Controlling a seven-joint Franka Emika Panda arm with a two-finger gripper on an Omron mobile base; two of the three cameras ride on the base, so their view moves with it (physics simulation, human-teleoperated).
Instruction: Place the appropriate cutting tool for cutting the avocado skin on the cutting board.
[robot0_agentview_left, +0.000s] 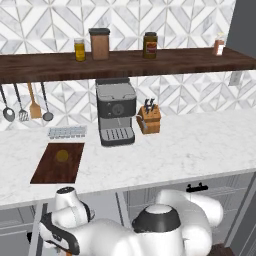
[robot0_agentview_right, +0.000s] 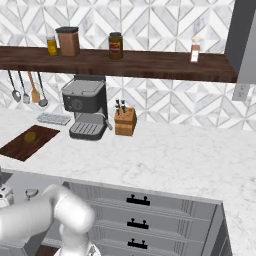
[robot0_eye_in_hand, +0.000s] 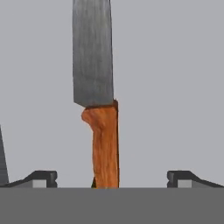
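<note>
A rendered kitchen scene. In the hand view, a knife (robot0_eye_in_hand: 103, 113) with an orange handle and a long, broad grey blade lies on a plain grey surface, pointing straight away from the camera. The tool (robot0_eye_in_hand: 112, 178) hovers just above it with its two dark fingertips spread wide, one on either side of the handle and well clear of it, holding nothing. Which surface the knife lies on cannot be told from this close view.

In the base views, a dark brown cutting board (robot0_agentview_left: 50, 170) lies flat on the white marble tabletop (robot0_agentview_left: 190, 145), to the left of a grey coffee machine (robot0_agentview_left: 116, 117). A small olive-green avocado (robot0_agentview_left: 62, 155) sits on the far half of the board. A wooden knife block (robot0_agentview_left: 149, 119) stands just right of the machine. The white arm bends low in front of the grey drawers, below the tabletop edge.

The step in hand looks like the grasp. To do it well, the tool would likely need to come straight down with the handle centred between the fingertips, close on the orange handle rather than the blade, and grip near its middle so the knife does not tip when lifted. The bare near half of the board offers room for setting it down.

No brand name or readable writing shows; the jars on the long dark shelf (robot0_agentview_left: 175, 60) have labels too blurred to read.
</note>
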